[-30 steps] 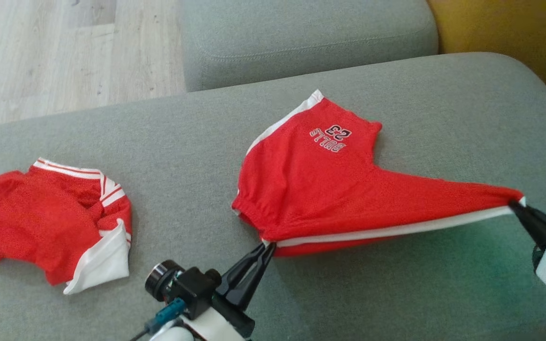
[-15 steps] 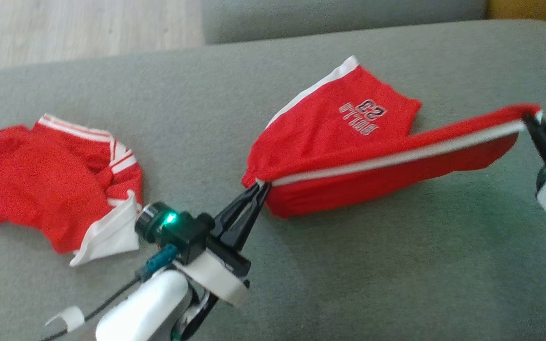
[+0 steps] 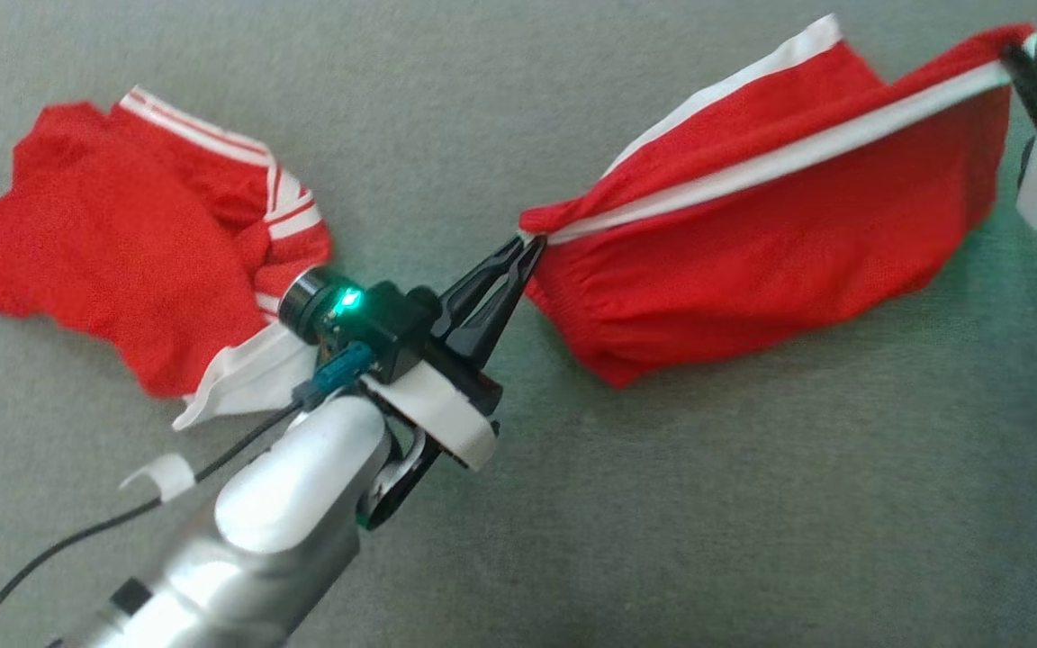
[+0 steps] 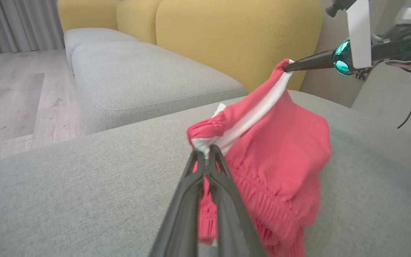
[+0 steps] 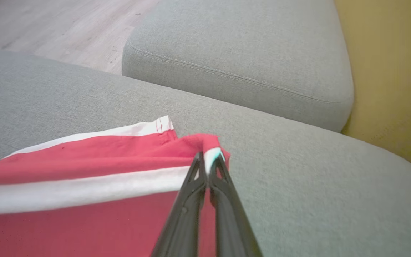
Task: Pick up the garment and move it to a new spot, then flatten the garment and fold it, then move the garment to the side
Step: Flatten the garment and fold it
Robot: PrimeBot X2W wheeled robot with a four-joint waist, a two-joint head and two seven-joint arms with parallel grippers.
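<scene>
From the head view, the near edge of the red shorts (image 3: 752, 243) is stretched up between two grips, the far part still on the grey cushion (image 3: 752, 504). The left gripper (image 3: 529, 245) is clamped on the elastic waistband end of the white side stripe. The right gripper (image 3: 1014, 54) is pinched on the far hem end, at the upper right. Off to the left a second red garment (image 3: 113, 243) with white trim lies crumpled on the cushion, well apart from the shorts. Over to the left wrist view: the left gripper (image 4: 207, 150) has its fingers squeezed together on the gathered waistband. The shorts (image 4: 284, 153) sag below it in a bunch. The right gripper (image 4: 287, 67) holds the stripe's other end high against the yellow sofa back (image 4: 227, 35). Now the right wrist view: the right gripper (image 5: 208, 157) bites the white corner of the hem, fingers tight, and the stripe runs taut away to the left over the shorts (image 5: 84, 228). This looks like the folding step, one side of the shorts being brought over the other. The next move calls for laying the held side over the far one and releasing both ends, clear of the second garment. Holding the stripe taut on the way down should let the fabric land spread rather than bunched, folded in half.
</scene>
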